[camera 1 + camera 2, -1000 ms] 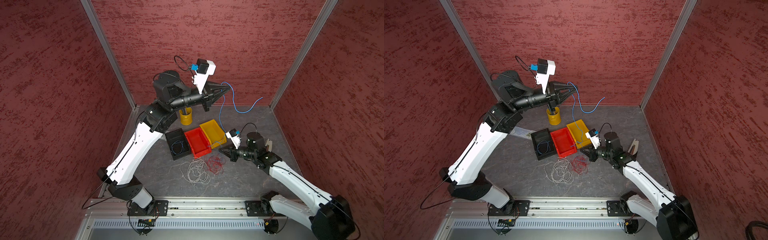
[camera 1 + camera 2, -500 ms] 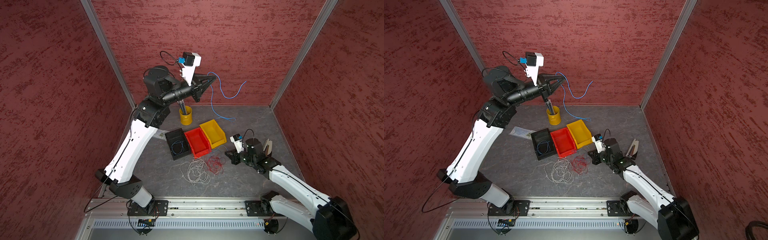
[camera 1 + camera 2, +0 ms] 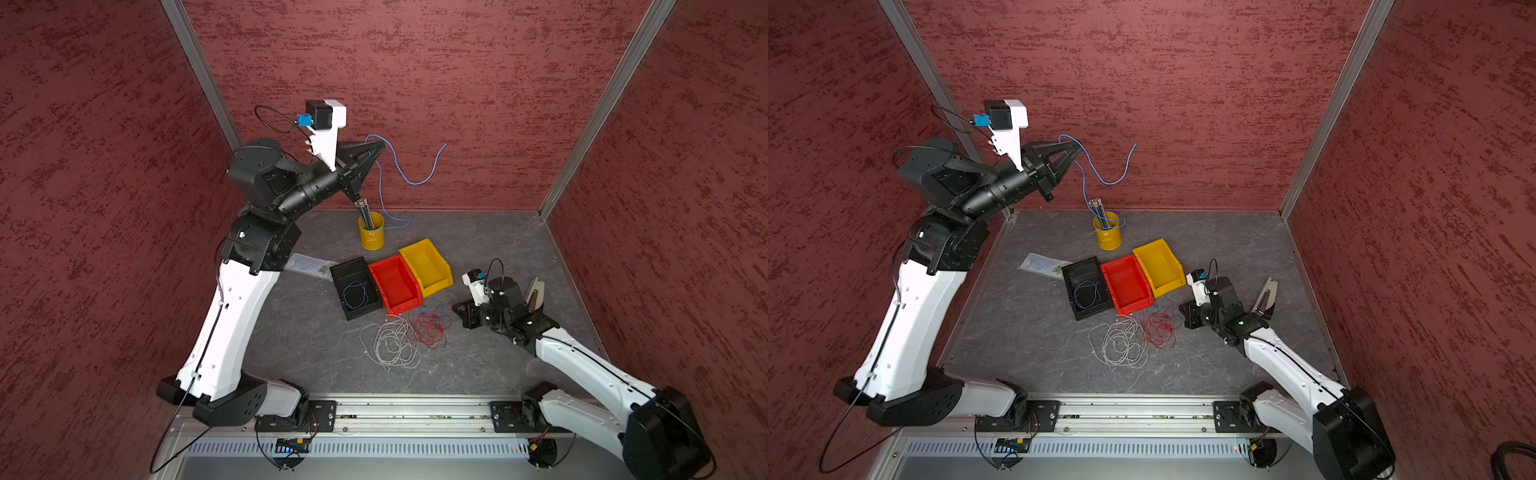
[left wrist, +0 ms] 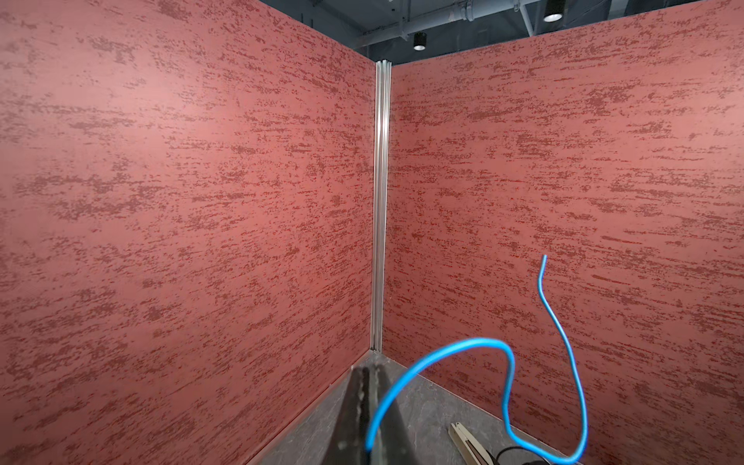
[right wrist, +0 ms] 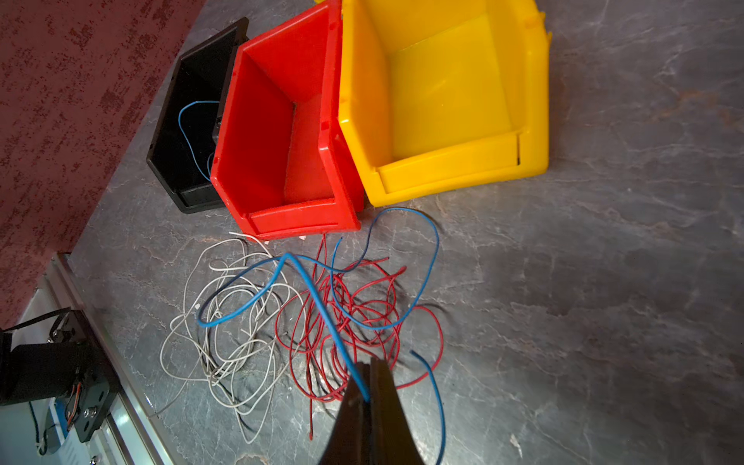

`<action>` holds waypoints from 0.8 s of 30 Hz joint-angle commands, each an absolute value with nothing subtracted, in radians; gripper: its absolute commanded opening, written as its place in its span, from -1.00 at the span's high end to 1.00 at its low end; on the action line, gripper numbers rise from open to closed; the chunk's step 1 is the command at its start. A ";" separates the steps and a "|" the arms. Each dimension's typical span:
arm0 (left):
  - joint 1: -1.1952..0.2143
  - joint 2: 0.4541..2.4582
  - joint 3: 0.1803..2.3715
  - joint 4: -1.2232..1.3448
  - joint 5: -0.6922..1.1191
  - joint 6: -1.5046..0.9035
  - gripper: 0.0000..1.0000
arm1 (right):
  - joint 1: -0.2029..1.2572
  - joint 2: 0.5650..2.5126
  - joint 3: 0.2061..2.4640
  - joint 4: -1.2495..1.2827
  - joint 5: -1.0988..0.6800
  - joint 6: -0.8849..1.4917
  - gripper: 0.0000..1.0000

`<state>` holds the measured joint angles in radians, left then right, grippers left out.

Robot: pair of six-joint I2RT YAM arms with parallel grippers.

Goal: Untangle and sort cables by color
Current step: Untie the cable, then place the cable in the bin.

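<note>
Grey tabletop [image 5: 604, 302], blue cable [image 5: 289, 257] partly offscreen

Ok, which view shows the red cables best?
The right wrist view: the red cables fill its middle, loops distinct, a blue cable crossing them. In both top views they are a small tangle beside the grey cables. The left wrist view misses them.

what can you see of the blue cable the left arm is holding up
A thin, glossy blue cable, plastic-coated by its look, pinched in the shut left gripper high in the air. One end curls free, dipping then rising; the other part hangs down but stops short of the table.
</note>
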<state>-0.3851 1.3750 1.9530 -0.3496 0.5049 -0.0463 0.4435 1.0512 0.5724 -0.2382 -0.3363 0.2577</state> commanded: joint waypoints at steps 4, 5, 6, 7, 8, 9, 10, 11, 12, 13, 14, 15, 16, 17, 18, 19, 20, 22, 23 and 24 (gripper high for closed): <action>-0.341 1.287 1.757 -0.281 0.466 -0.048 1.00 | 0.449 1.041 0.687 -0.290 -0.353 0.268 1.00; -0.332 1.276 1.728 -0.279 0.466 -0.049 1.00 | 0.449 1.037 0.692 -0.293 -0.360 0.266 1.00; -0.322 1.265 1.700 -0.276 0.468 -0.049 1.00 | 0.449 1.029 0.692 -0.290 -0.366 0.268 1.00; -0.314 1.255 1.674 -0.273 0.468 -0.050 1.00 | 0.448 1.023 0.691 -0.286 -0.366 0.273 1.00; -0.305 1.243 1.642 -0.264 0.468 -0.051 1.00 | 0.450 1.015 0.689 -0.280 -0.367 0.277 1.00; -0.293 1.231 1.609 -0.256 0.469 -0.054 1.00 | 0.450 1.008 0.687 -0.276 -0.373 0.284 1.00; -0.286 1.220 1.579 -0.245 0.471 -0.057 1.00 | 0.449 1.002 0.686 -0.271 -0.380 0.286 1.00; -0.275 1.207 1.544 -0.229 0.474 -0.060 1.00 | 0.448 0.996 0.686 -0.268 -0.396 0.285 1.00; -0.266 1.197 1.510 -0.213 0.478 -0.066 1.00 | 0.449 0.993 0.687 -0.270 -0.404 0.282 1.00; -0.256 1.189 1.485 -0.202 0.480 -0.070 1.00 | 0.449 0.992 0.690 -0.276 -0.404 0.285 1.00; -0.246 1.182 1.458 -0.192 0.485 -0.078 1.00 | 0.449 0.992 0.692 -0.281 -0.404 0.286 1.00; -0.235 1.176 1.433 -0.184 0.491 -0.083 1.00 | 0.448 0.995 0.695 -0.291 -0.407 0.284 1.00; -0.228 1.171 1.415 -0.177 0.497 -0.088 1.00 | 0.450 0.997 0.698 -0.302 -0.406 0.282 1.00; -0.219 1.166 1.393 -0.168 0.504 -0.093 1.00 | 0.449 1.000 0.701 -0.313 -0.400 0.282 1.00; -0.211 1.162 1.377 -0.160 0.506 -0.097 1.00 | 0.449 1.002 0.701 -0.320 -0.399 0.282 1.00; -0.203 1.159 1.360 -0.155 0.511 -0.098 1.00 | 0.450 1.003 0.700 -0.321 -0.398 0.282 1.00; -0.196 1.157 1.345 -0.151 0.514 -0.102 1.00 | 0.449 1.003 0.696 -0.322 -0.396 0.283 1.00; -0.183 1.152 1.320 -0.146 0.520 -0.100 1.00 | 0.449 1.007 0.692 -0.324 -0.390 0.285 1.00; -0.177 1.150 1.306 -0.139 0.519 -0.100 1.00 | 0.449 1.011 0.692 -0.326 -0.389 0.286 1.00; -0.172 1.148 1.294 -0.136 0.519 -0.099 1.00 | 0.449 1.014 0.692 -0.328 -0.388 0.286 1.00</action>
